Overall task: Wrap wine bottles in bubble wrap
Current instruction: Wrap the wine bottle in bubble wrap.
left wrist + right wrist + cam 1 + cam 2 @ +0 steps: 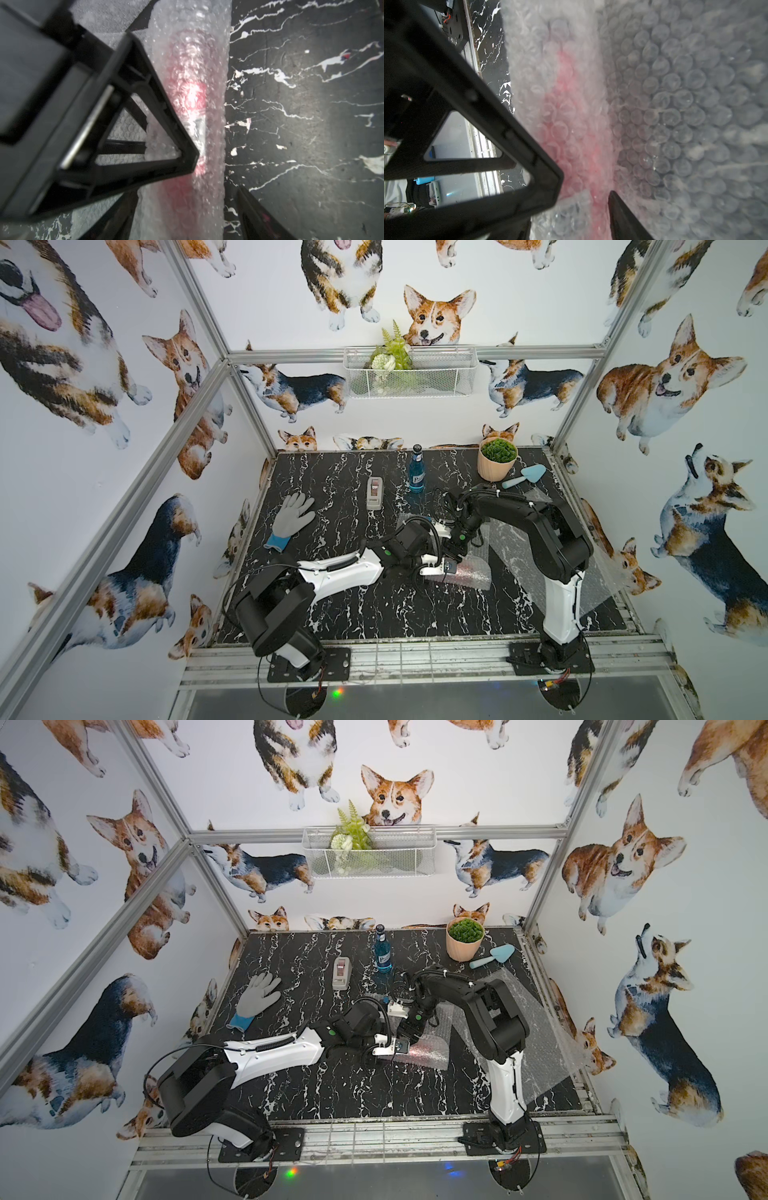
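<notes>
Presently the red-pink bottle [193, 99] lies on its side near the middle of the tabletop [374, 614], enclosed in a roll of bubble wrap [461, 572]. Part of that sheet lies flat beside the roll, not yet taken up.

Left tool [216, 172]: fingers stand either side of the roll, one tip touching the film. Whether it clamps or merely straddles cannot be told. Right tool [585, 185]: likewise astride the roll, further along its length; grip not determinable.

Step in hand, by judgement: rolling the bottle onward into the flat remainder. Both tools should advance at equal pace so the roll runs straight. Pressure should be light, since the film looks slippery and springy, and the round glass could slide endwise out of the tube. Layers should be held tight before any release, or the wrap will likely spring open.

Surroundings: the blue bottle [416, 475] stands upright and unwrapped toward the far edge, well apart from the roll. The second sheet [548, 1036] lies beneath the right arm. The tape dispenser [375, 492] is near the blue bottle, the glove [291, 518] is well to the left, and the plant pot [496, 462] and trowel [524, 476] are at the far right. The two tools work close together; contact between them is the chief hazard.
</notes>
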### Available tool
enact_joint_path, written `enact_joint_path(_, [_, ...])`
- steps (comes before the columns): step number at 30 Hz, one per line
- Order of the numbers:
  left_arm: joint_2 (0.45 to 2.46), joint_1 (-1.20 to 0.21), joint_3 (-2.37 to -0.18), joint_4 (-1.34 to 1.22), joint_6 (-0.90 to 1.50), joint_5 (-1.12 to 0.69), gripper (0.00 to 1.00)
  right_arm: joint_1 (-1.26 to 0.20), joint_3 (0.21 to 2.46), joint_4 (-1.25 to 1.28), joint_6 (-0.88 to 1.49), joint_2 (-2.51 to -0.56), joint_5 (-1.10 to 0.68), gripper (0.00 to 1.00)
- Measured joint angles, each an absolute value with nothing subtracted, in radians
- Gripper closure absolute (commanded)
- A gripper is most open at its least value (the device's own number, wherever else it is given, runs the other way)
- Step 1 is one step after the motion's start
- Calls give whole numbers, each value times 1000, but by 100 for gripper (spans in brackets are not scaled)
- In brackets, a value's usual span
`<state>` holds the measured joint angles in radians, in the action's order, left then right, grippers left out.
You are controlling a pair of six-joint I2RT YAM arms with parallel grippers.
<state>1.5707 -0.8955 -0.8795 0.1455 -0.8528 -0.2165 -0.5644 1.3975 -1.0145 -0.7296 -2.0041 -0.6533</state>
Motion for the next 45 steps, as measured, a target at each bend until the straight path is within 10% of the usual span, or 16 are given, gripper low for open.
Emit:
enact_joint_path(18, [1689,-850,-969,241,-860,-350,47,-457,1293,-923,-709,-1760,-583,27])
enact_joint_path(34, [1765,-793,-1085,342,-853,-460,50,-623,563,-500,-710,-842,-244,11])
enact_joint_path(45, [1805,-780,-1145,411,-854,-494,50,-945,398,1,-859,-1126,180,9])
